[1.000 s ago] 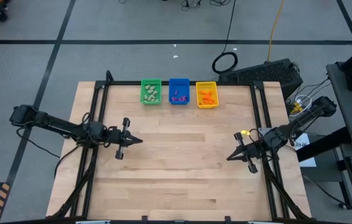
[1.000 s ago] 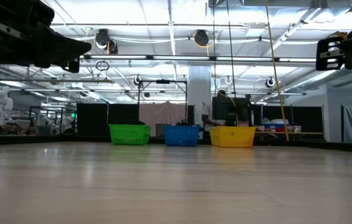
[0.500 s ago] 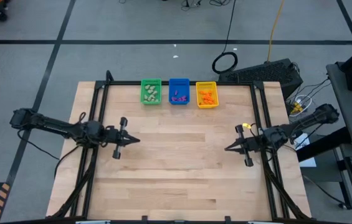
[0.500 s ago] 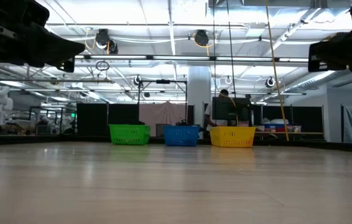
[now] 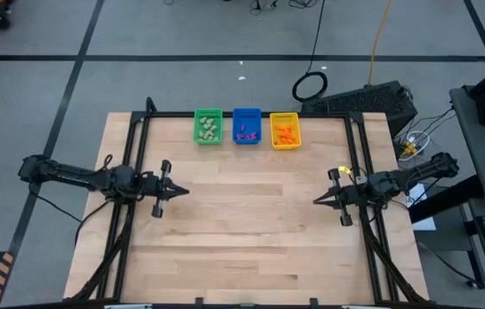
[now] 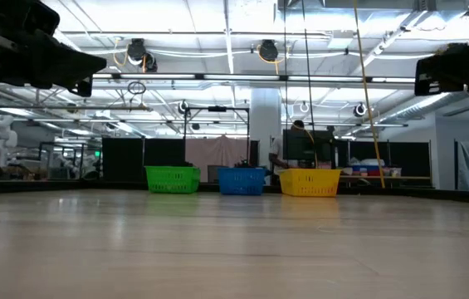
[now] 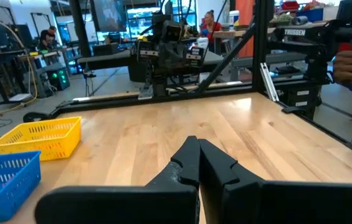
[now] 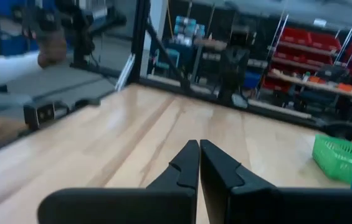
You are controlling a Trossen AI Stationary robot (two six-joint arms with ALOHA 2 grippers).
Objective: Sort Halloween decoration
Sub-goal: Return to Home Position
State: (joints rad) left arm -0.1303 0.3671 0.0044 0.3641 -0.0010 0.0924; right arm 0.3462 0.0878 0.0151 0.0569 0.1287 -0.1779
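The Halloween decoration lies sorted in three small bins at the table's far edge: pale pieces in the green bin [image 5: 208, 127], purple ones in the blue bin [image 5: 246, 126], orange ones in the yellow bin [image 5: 284, 130]. My left gripper [image 5: 184, 190] hovers level over the table's left side, shut and empty, pointing right; its closed fingers show in the left wrist view [image 7: 195, 144]. My right gripper [image 5: 317, 202] hovers level over the right side, shut and empty, pointing left [image 8: 197, 147]. In the low view both arms [image 6: 26, 54] [image 6: 458, 71] hang high above the wood.
Bare wooden tabletop [image 5: 251, 223] lies between the two grippers. A black frame [image 5: 139, 137] runs along the table's sides. Beyond the table a person's hand [image 7: 350, 65] and a white sleeve [image 8: 7, 68] show; a cable ring [image 5: 310, 86] lies on the floor.
Both arms have moved. My left gripper has slid a little toward the table's left edge. My right gripper has gone toward the far edge and swung round, now pointing more squarely left. Both stayed shut.
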